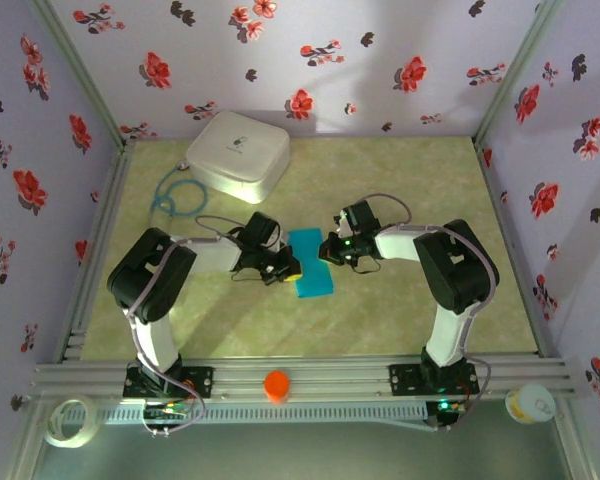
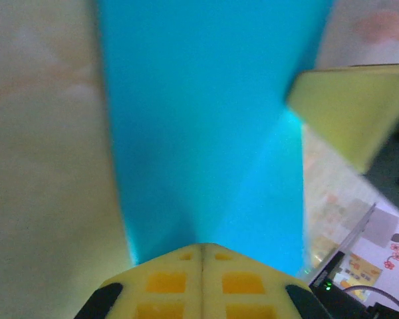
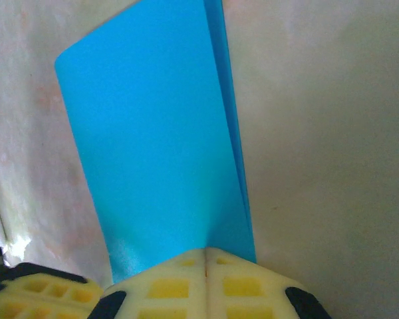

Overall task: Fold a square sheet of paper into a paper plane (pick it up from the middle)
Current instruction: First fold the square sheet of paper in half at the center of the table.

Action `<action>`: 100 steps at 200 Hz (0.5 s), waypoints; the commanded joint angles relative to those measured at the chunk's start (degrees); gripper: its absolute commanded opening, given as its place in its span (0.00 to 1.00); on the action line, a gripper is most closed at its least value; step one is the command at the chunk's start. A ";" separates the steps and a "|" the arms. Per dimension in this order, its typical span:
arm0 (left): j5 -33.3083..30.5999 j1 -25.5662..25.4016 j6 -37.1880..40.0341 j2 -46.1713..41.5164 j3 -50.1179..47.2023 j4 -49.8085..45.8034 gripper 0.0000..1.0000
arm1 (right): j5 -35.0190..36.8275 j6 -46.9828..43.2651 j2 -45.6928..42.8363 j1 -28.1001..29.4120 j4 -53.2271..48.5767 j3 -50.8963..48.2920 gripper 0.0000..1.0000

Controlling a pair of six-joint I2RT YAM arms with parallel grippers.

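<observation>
The square sheet of paper [image 1: 311,264] lies folded into a narrow turquoise strip on the mat between the two arms. My left gripper [image 1: 288,268] is shut, and its tips rest on the strip's left edge. In the left wrist view the paper [image 2: 206,119] stretches away from those closed tips [image 2: 201,247]. My right gripper [image 1: 326,250] is shut too and meets the strip from the right. The right wrist view shows the paper [image 3: 153,146] with a doubled layer along its right side, just beyond the shut tips [image 3: 206,251]. I see no paper caught between either pair of fingers.
A white rounded box [image 1: 238,153] sits at the back left with a coiled blue cable [image 1: 175,196] beside it. On the front rail there is an orange cap [image 1: 276,385], with a tape roll [image 1: 68,420] to its left and a white cup [image 1: 532,404] to its right. Flowered walls close in three sides.
</observation>
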 commanded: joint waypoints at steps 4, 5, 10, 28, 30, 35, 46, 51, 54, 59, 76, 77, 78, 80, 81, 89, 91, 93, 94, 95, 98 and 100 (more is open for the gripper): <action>-0.18 -0.03 2.13 1.08 -1.83 -0.18 0.00 | 6.82 -0.66 3.53 -0.22 -12.02 -3.52 0.00; -0.18 -0.01 2.27 1.11 -1.92 -0.20 0.00 | 6.80 -0.64 3.49 -0.22 -12.03 -3.52 0.00; -0.15 0.07 2.93 1.21 -2.39 -0.13 0.00 | 6.78 -0.74 3.48 -0.22 -12.02 -3.55 0.00; -0.53 0.53 4.67 1.75 -4.17 -0.14 0.00 | 6.47 -0.80 3.32 -0.22 -11.64 -3.68 0.00; -0.54 0.60 4.75 1.82 -4.39 -0.06 0.00 | 6.43 -0.82 3.24 -0.22 -11.60 -3.69 0.00; -0.34 0.67 4.98 1.99 -4.70 0.13 0.00 | 6.50 -0.95 3.21 -0.22 -11.62 -3.69 0.00; 0.16 0.63 5.43 1.73 -4.42 -0.03 0.00 | 6.34 -1.03 3.26 -0.24 -11.77 -3.56 0.00; 0.25 0.63 5.35 1.31 -4.23 -0.08 0.00 | 6.40 -0.99 3.23 -0.23 -11.68 -3.60 0.00; 0.32 0.62 5.28 0.97 -4.07 -0.04 0.00 | 6.38 -1.03 3.19 -0.25 -11.70 -3.60 0.00; 0.47 0.62 5.08 0.31 -3.82 -0.05 0.00 | 6.39 -1.00 3.18 -0.27 -11.76 -3.60 0.00; 0.99 0.58 3.71 -2.08 -2.98 0.55 0.00 | 6.59 -1.01 3.00 -0.30 -11.81 -3.69 0.00; 0.99 0.56 3.50 -2.19 -2.98 0.61 0.00 | 6.55 -0.99 2.96 -0.30 -11.83 -3.69 0.00; 1.06 0.55 3.43 -2.33 -2.97 0.69 0.00 | 6.55 -0.99 2.96 -0.30 -11.83 -3.69 0.00; 1.16 0.54 3.10 -2.54 -2.90 0.81 0.00 | 6.52 -1.05 2.93 -0.31 -11.85 -3.69 0.00; 1.23 0.54 3.01 -2.63 -2.85 0.91 0.00 | 6.52 -1.01 2.93 -0.31 -11.85 -3.69 0.00; 1.71 0.49 2.04 -3.35 -2.79 1.64 0.00 | 6.52 -0.97 3.05 -0.31 -11.77 -3.69 0.00; 1.98 0.53 1.76 -3.41 -2.79 1.84 0.00 | 6.52 -0.97 3.03 -0.31 -11.77 -3.69 0.00; 2.29 0.53 1.58 -3.49 -2.73 2.10 0.00 | 6.40 -0.91 3.13 -0.26 -11.81 -3.69 0.00; 2.41 0.54 1.47 -3.55 -2.72 2.18 0.00 | 6.37 -0.94 3.16 -0.28 -11.79 -3.65 0.00; 2.56 0.49 1.36 -3.58 -2.71 2.26 0.00 | 6.40 -0.96 3.17 -0.29 -11.78 -3.62 0.00; 2.95 0.53 1.04 -3.65 -2.64 2.46 0.00 | 6.31 -0.93 3.18 -0.30 -11.77 -3.54 0.00; 3.21 0.49 0.83 -3.64 -2.56 2.57 0.00 | 6.31 -1.03 3.23 -0.31 -11.85 -3.52 0.00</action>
